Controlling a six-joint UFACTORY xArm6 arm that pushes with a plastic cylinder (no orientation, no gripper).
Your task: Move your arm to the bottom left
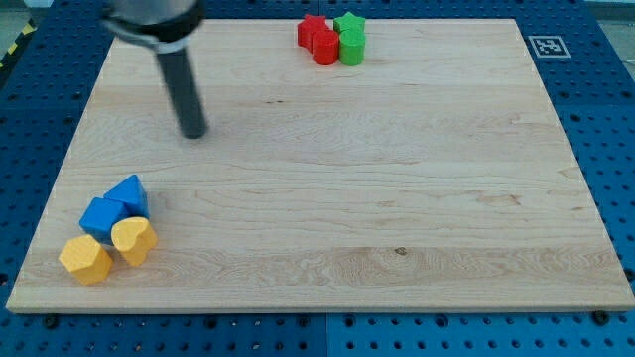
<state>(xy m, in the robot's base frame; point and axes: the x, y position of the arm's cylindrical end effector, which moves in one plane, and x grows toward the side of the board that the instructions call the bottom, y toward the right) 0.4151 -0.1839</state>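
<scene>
My tip [192,133] sits upper-left on the pale wooden board [327,198] (no jaws, just a bare dark rod), well apart from the blue blocks [115,206] & yellow blocks [107,249] clustered bottom-left, so approx. the whole move down there looks left to do.

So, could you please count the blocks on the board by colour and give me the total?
Red blocks: 2
Green blocks: 2
Blue blocks: 2
Yellow blocks: 2
Total: 8
</scene>
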